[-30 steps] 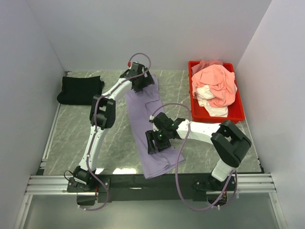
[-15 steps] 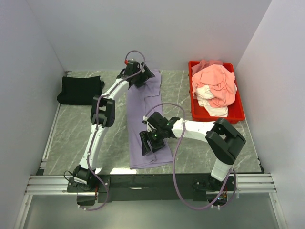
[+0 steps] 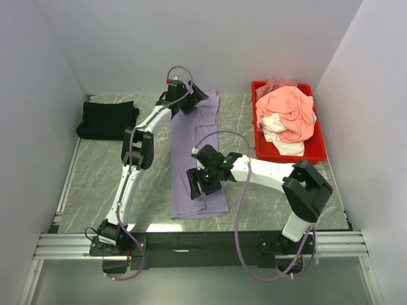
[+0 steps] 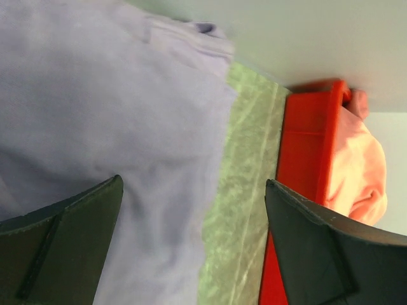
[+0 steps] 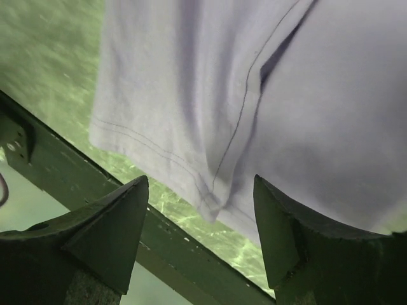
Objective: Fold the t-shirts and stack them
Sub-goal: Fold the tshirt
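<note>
1. Lying lengthwise down the middle of the table (image 3: 95,184), the lavender shirt (image 3: 198,143) is folded into a long narrow strip. Its near hem is close to the table's near edge.
2. The left gripper (image 3: 191,97) sits over the strip's far end. Its fingers (image 4: 63,248) are spread wide, with lavender cloth showing in the gap between them.
3. The right gripper (image 3: 196,184) is over the near part of the strip, about midway across its width. Its fingers (image 5: 102,235) are also apart, and the stitched hem and a fold show between them. I cannot tell whether either gripper's tips touch the cloth.
4. The black shirt (image 3: 107,119) lies folded at the far left of the table, well apart from the strip.
5. The red tray (image 3: 320,152) stands at the far right. It holds the pink shirt (image 3: 289,108), bunched on top of the white shirt (image 3: 283,146).
</note>
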Robot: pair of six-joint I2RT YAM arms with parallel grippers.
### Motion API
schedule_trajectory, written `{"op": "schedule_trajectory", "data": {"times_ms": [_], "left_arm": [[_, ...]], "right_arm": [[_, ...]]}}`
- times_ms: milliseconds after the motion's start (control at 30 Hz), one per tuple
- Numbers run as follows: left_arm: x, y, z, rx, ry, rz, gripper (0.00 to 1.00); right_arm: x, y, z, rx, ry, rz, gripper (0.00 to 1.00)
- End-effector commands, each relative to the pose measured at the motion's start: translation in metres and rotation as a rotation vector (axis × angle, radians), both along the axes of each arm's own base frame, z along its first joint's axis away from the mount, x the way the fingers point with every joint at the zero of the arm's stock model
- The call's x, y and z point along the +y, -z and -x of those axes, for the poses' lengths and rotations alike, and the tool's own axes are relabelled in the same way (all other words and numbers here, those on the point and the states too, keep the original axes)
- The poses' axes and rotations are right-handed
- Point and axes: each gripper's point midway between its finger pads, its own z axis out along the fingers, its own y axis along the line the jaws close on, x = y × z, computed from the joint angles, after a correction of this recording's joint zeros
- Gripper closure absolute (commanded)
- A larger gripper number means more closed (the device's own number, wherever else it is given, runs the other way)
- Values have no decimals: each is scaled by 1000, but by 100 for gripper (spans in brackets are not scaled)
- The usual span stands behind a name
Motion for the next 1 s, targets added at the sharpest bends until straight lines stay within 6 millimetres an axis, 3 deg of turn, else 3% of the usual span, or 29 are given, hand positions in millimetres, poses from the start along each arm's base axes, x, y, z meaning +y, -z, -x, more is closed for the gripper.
{"op": "schedule_trajectory", "data": {"times_ms": [0, 33, 67, 133, 167, 200, 233, 267, 333, 367, 433, 467, 533, 600, 633, 667, 767, 833, 867, 967], "left_arm": [[-1, -149, 9, -249, 23, 18, 1], [1, -165, 14, -268, 26, 15, 1], [5, -206, 25, -324, 26, 21, 1], [9, -216, 42, -322, 35, -37, 0], [15, -255, 60, -375, 28, -40, 1], [12, -237, 75, -343, 52, -88, 1], [18, -239, 84, -337, 32, -116, 1], [27, -237, 110, -297, 26, -155, 0], [30, -229, 140, -268, 5, -204, 1], [40, -215, 168, -223, 3, -232, 1], [39, -195, 205, -175, 8, -260, 1], [50, -173, 233, -127, -6, -279, 1], [48, -147, 271, -72, 10, -289, 0], [61, -113, 314, 20, -12, -308, 1], [66, -116, 329, 20, -16, -301, 1], [77, -94, 345, 74, -44, -335, 1], [92, -67, 391, 158, -63, -373, 1], [93, -57, 416, 186, -33, -365, 1], [93, -38, 433, 233, -14, -372, 1], [89, -6, 469, 344, 41, -365, 1]], "right_arm": [[6, -66, -27, -197, 39, -80, 27], [3, -73, -30, -220, 57, -81, 26], [-3, -78, -35, -255, 87, -65, 26], [-13, -95, -39, -299, 139, -83, 25], [-19, -98, -42, -318, 168, -76, 25], [-28, -94, -41, -314, 189, -66, 25], [-36, -102, -44, -327, 227, -87, 25], [-41, -103, -43, -325, 235, -100, 25], [-63, -97, -45, -317, 287, -92, 25], [-69, -94, -43, -312, 295, -91, 25], [-88, -82, -41, -293, 328, -73, 25], [-93, -78, -40, -284, 335, -67, 25], [-103, -67, -33, -263, 348, -71, 24], [-105, -58, -26, -252, 334, -85, 24], [-104, -56, -23, -240, 325, -91, 24], [-104, -53, -21, -234, 319, -94, 24], [-101, -36, -8, -174, 289, -106, 23], [-100, -24, 0, -135, 269, -102, 22], [-101, -20, 3, -128, 268, -100, 22], [-101, -12, 8, -114, 271, -81, 22]]}}
